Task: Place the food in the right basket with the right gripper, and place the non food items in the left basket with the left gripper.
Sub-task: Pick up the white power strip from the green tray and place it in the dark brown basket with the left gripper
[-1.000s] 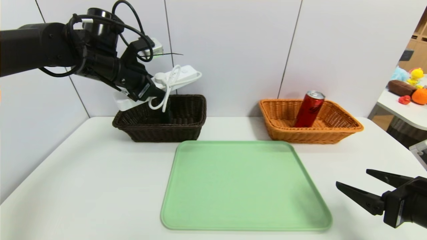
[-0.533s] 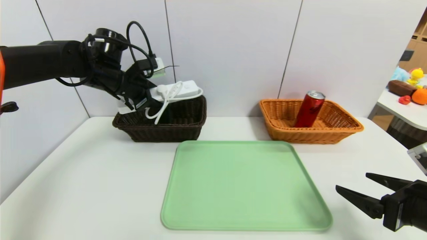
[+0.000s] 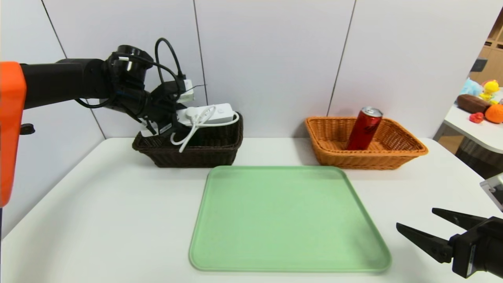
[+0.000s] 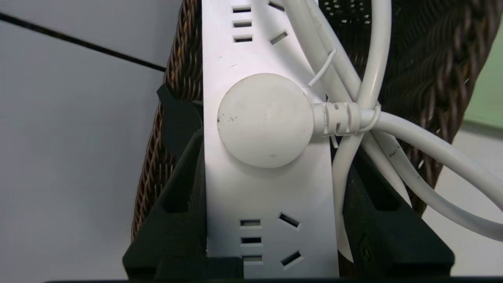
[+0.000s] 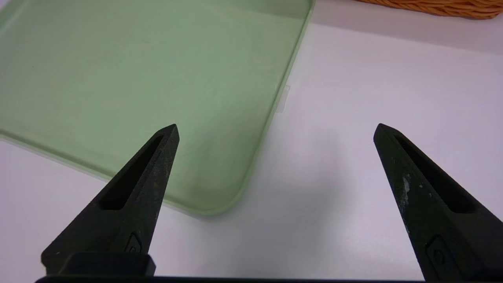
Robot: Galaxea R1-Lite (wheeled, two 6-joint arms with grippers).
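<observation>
My left gripper (image 3: 173, 125) (image 4: 267, 129) is shut on a long white power strip (image 3: 212, 114) (image 4: 267, 196), one of the non food items. It holds the strip across the top of the dark brown left basket (image 3: 196, 155) (image 4: 432, 59). The strip's far end lies at the basket's right rim, and its coiled white cord (image 3: 184, 139) (image 4: 412, 137) hangs over the front wall. The food, a red can (image 3: 363, 129), leans inside the orange-tan right basket (image 3: 393, 155) (image 5: 440, 6). My right gripper (image 3: 416, 220) (image 5: 276, 127) hovers open and holding nothing over the table's near right corner.
A flat green tray (image 3: 287, 220) (image 5: 137, 70) with nothing on it lies mid-table between me and the baskets. White wall panels stand just behind both baskets. A side table with plush toys (image 3: 485, 104) stands far right.
My left arm has come down with the power strip, from above the dark basket to its rim. The right gripper stays open and has dropped slightly.
</observation>
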